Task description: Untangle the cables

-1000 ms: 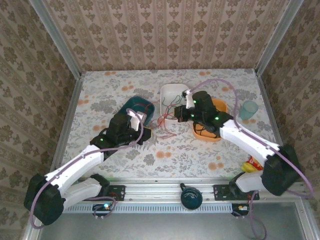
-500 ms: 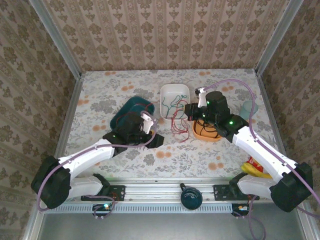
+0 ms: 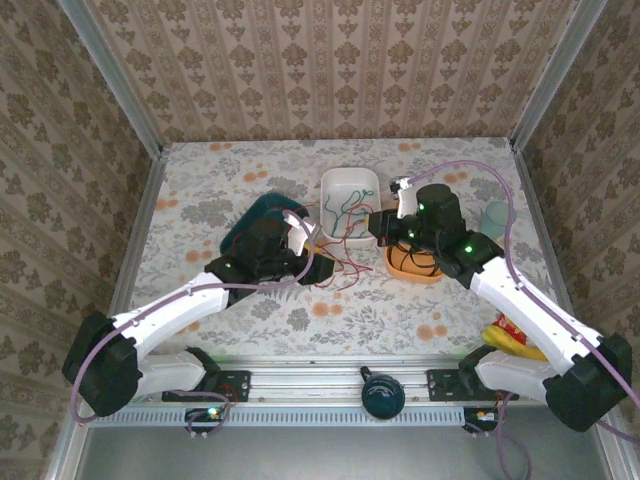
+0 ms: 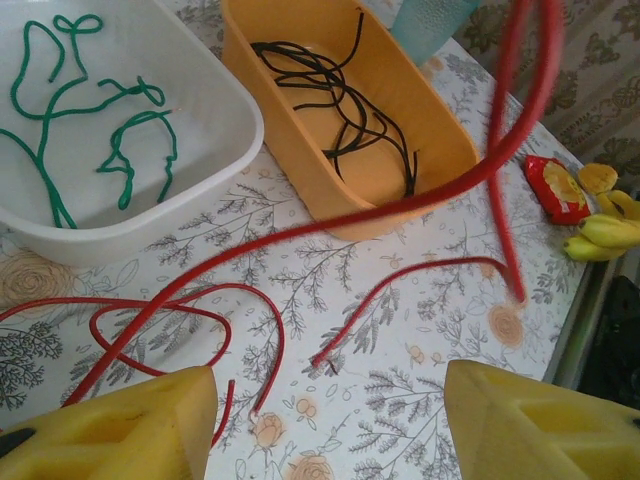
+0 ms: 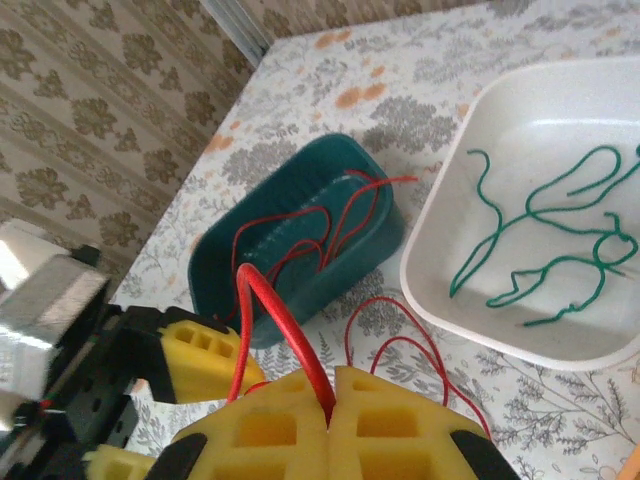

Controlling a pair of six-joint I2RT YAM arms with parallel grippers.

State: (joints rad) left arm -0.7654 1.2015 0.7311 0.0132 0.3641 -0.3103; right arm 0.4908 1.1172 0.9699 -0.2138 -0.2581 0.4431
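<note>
Since the earlier frame the left arm has reached further toward the middle of the bench [image 3: 200,180], and its gripper has gone from closed to spread; the right arm has drawn back to the right of the white tub [image 3: 350,175]. In the overhead view the left gripper [image 3: 312,262] sits at centre frame, just right of the teal bin [image 3: 255,210]. Its wrist view shows its yellow pads wide apart with nothing between them, above loose loops of the red cable [image 4: 280,330] lying on the bench. The right gripper [image 5: 330,410] has its pads pressed together, pinching the red cable, which rises from between them. More red strands curl inside the teal bin at centre left of the right wrist view. The green cable [image 3: 341,208] lies coiled in the white tub. The black cable [image 4: 340,100] lies bunched in the orange tray [image 4: 330,190], beside the tub.
</note>
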